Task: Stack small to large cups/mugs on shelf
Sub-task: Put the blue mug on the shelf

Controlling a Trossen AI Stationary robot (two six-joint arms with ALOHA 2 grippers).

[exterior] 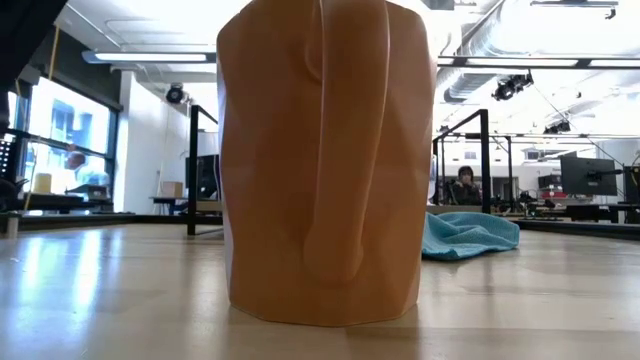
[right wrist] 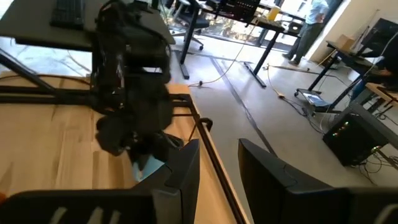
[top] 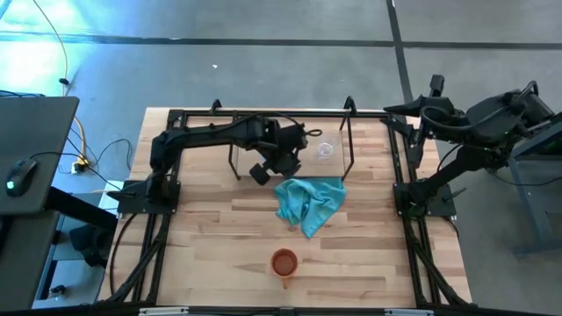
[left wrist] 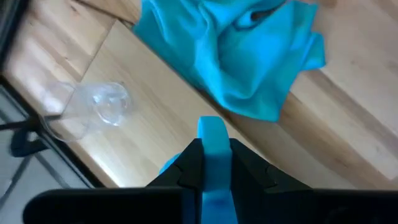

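Clamping glossy blue mug (left wrist: 213, 163) | left end effector (left wrist: 214, 171) | right end effector (right wrist: 217, 168) parted, idle

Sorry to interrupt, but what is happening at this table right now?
The left gripper is shut on the blue mug, holding it over the shelf, where the clear glass cup already sits. The orange-brown mug waits at the table's near edge, and a teal cloth lies in front of the shelf. The right gripper is held above the table's back right corner.
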